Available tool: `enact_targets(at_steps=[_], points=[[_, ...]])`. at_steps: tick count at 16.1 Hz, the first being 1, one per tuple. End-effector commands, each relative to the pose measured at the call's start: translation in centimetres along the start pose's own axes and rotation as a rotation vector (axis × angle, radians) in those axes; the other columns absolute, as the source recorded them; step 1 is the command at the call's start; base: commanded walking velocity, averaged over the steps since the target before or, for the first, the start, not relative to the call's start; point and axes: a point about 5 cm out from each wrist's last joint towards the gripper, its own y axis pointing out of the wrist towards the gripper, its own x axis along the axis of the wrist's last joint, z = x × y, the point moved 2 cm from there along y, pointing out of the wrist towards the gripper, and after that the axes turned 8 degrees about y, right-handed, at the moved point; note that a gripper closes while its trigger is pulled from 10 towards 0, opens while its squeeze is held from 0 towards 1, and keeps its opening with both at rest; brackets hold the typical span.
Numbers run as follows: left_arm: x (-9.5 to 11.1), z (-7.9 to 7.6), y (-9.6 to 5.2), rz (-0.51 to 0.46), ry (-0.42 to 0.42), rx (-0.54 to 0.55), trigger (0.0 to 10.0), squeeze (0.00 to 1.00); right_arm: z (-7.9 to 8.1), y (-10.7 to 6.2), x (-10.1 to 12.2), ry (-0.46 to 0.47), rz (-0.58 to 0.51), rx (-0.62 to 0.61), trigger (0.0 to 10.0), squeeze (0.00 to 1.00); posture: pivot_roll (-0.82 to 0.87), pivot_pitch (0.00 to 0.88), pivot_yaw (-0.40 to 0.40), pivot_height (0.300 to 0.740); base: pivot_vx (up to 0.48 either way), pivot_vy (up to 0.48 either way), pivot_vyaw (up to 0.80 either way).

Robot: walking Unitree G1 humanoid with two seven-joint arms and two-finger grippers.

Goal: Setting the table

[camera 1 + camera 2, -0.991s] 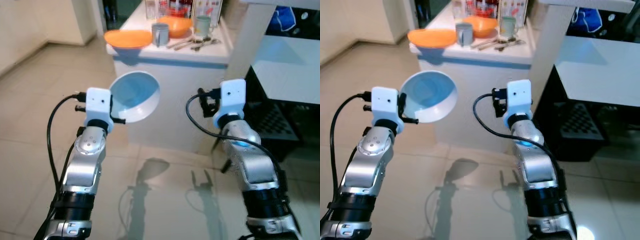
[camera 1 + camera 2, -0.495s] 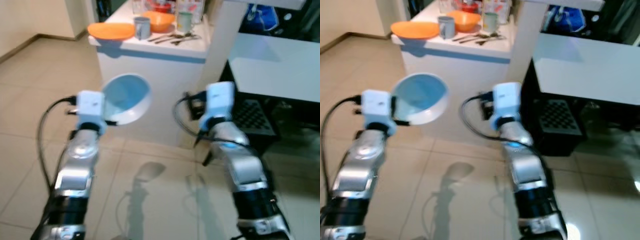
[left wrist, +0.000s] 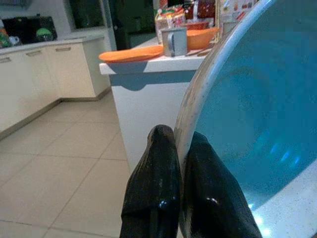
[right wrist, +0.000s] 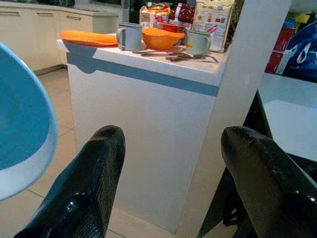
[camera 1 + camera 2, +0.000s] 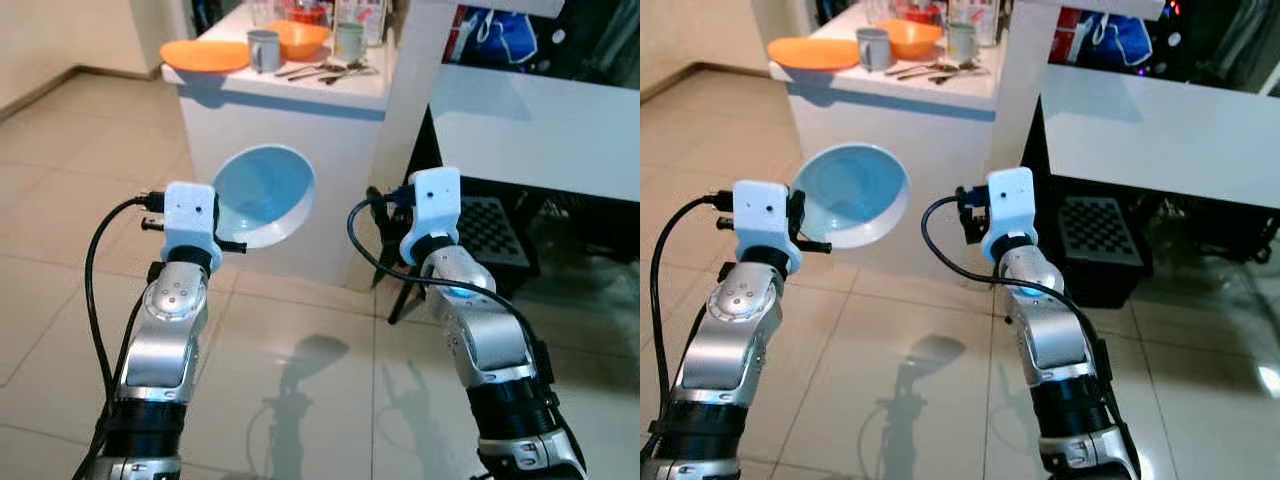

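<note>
My left gripper [image 3: 181, 141] is shut on the rim of a blue bowl [image 5: 262, 194] with a white outside, held up in the air on its side, hollow facing me. The bowl's inside [image 3: 247, 119] is empty. My right gripper [image 4: 171, 144] is raised beside it, open, with nothing between its fingers [image 4: 94, 173]. Ahead stands a white counter [image 5: 300, 110] carrying an orange plate [image 5: 204, 54], an orange bowl [image 5: 295, 38], a grey mug [image 5: 264, 50], a pale green mug [image 5: 350, 41] and some cutlery [image 5: 325, 71].
A white table [image 5: 530, 125] stands to the right, with a black crate [image 5: 500, 230] under it. A white pillar [image 5: 410, 110] rises between counter and table. Cream cabinets [image 3: 34, 74] line the left wall. Beige tiled floor [image 5: 60, 260] lies around me.
The camera has swung, so the counter sits further left and the white table shows more. Both arms hold the same pose, the bowl still in the left gripper.
</note>
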Motion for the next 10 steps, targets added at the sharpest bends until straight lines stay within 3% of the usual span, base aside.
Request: enact_targets(at_steps=[1,3,10], points=[[1.99,-0.45,-0.1,-0.097,-0.002,-0.039,10.0,0.0,-0.33,0.21,-0.23,0.02,0.015,-0.017,10.0,0.0,0.05,0.0,-0.059,0.74,0.0,0.0,0.0],[2.11,-0.51,-0.02,-0.102,-0.015,-0.047,10.0,0.0,-0.51,0.17,-0.38,0.039,0.022,-0.027,10.0,0.0,0.04,0.0,-0.052,0.74,0.126,0.0,-0.22],[2.0,-0.89,-0.07,-0.107,-0.02,-0.089,10.0,0.0,-0.96,0.08,-0.41,0.042,0.017,-0.05,10.0,0.0,0.03,0.0,-0.042,0.74,0.317,0.0,-0.79]])
